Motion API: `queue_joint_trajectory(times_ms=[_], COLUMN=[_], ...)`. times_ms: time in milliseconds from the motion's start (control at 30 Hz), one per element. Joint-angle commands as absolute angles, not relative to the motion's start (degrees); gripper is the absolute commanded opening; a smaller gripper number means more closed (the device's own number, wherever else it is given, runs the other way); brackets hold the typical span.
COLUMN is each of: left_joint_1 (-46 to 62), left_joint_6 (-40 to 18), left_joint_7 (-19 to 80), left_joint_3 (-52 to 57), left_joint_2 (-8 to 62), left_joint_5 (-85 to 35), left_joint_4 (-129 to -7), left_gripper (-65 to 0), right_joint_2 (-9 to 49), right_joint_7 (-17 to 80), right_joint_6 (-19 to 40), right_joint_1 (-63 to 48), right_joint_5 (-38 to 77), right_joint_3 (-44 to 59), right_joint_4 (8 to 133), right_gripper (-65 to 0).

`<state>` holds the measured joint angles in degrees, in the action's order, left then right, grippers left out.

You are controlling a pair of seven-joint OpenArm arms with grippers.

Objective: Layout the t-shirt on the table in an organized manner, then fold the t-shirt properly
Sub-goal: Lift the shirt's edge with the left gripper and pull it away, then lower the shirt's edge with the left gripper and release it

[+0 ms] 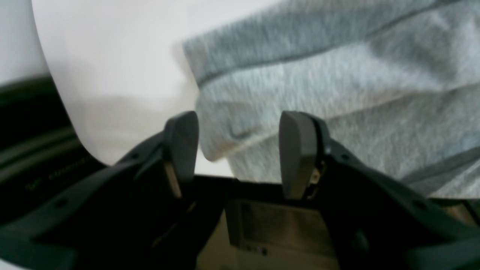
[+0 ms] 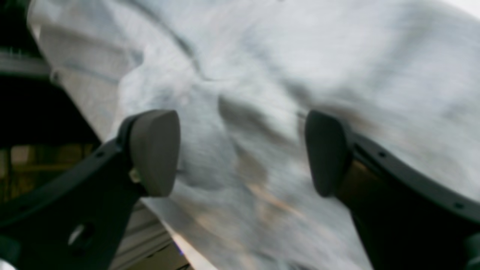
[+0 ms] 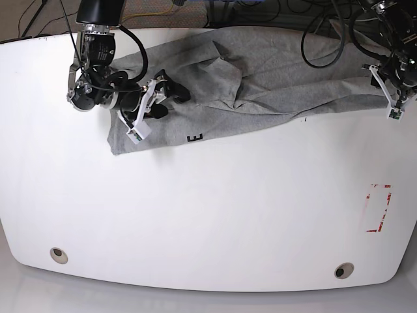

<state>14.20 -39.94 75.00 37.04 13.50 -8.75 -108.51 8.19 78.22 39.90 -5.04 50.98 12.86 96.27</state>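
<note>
Grey t-shirt [image 3: 260, 78] rumpled across table [image 3: 195, 215] far edge, right gripper [image 2: 240, 153] agape over cloth, left gripper [image 1: 238, 153] likewise agape, holding nothing.

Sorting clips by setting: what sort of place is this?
Probably a robotics lab bench, not a home: a bare white table with grommet holes and a red tape mark, loose cables behind it, and a t-shirt as test material.

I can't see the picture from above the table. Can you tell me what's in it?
A wrinkly grey t-shirt lies stretched along the far side of a big white table. The right gripper is open over one end of the shirt and the left gripper is open at the other end. A red tape mark sits near one side.
</note>
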Motion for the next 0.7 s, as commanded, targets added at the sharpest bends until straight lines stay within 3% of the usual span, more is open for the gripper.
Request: queue_joint_trajectory(times_ms=[0,67,167,300,367,667], left_joint_1=[14.37,14.37,14.9,14.9,14.99,14.64], left_joint_6=[-40.0,-40.0,-40.0,-40.0,-40.0,-40.0], left_joint_7=[72.57,70.37,67.12,63.6,61.93,60.18], left_joint_3=[37.23,37.23,37.14,35.82,34.95,33.89], left_joint_2=[13.32,12.7,11.38,10.42,10.42,10.59], left_joint_5=[-8.04,-6.9,-3.56,0.13,1.36,1.8], left_joint_4=[-109.05,-108.88,-108.0,-106.07,-104.48,-96.57], left_gripper=[-41.5,-48.3,-57.1,-58.2,-58.2,-58.3], right_joint_2=[8.66,8.57,8.48,8.48,8.48,8.75], right_joint_7=[77.32,77.32,77.32,77.14,76.7,68.88], right_joint_6=[40.0,40.0,40.0,40.0,40.0,40.0], right_joint_1=[-5.32,-5.58,-5.58,-5.32,-5.32,-5.58], right_joint_5=[52.35,52.26,52.18,51.65,50.42,39.43], right_joint_3=[13.05,12.79,12.44,11.56,11.47,6.29], right_joint_4=[98.86,100.26,101.41,101.23,101.23,96.75], right_gripper=[-23.8,-31.4,-48.2,-63.1,-64.5,-59.9])
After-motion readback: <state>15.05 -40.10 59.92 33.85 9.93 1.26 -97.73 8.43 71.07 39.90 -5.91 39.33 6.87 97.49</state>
